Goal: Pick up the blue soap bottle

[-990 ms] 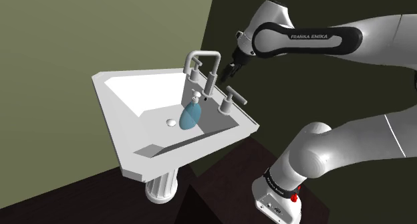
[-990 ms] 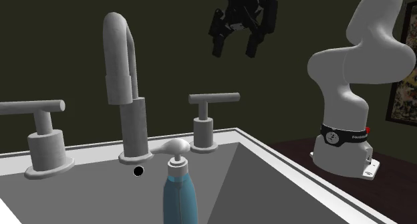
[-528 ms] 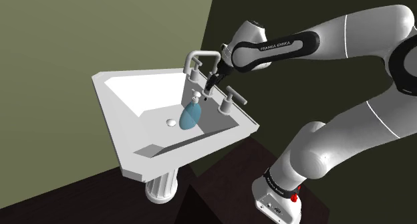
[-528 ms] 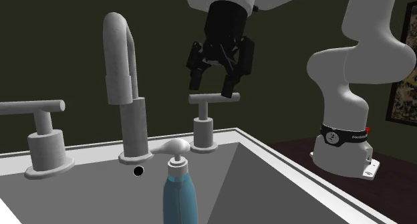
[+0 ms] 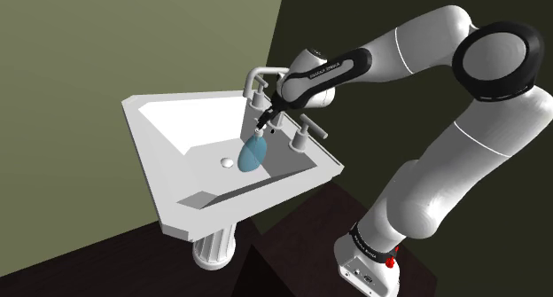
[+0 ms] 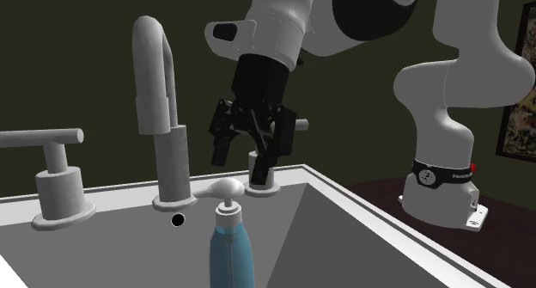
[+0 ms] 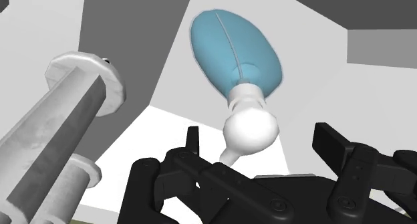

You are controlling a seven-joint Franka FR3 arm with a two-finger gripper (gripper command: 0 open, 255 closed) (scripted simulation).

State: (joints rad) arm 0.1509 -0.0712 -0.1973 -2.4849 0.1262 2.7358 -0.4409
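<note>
End effector (image 6: pixel 242 164) fingers apart, hovering just above the white pump head (image 6: pixel 225 188) of the blue soap bottle (image 6: pixel 232 256), no contact. Bottle stands in the sink (image 5: pixel 164 127) basin at its back edge, to one side of the faucet spout (image 6: pixel 155 88). One tap handle (image 6: pixel 258 186) sits close behind the end effector, the other handle (image 6: pixel 51 170) well apart
</note>
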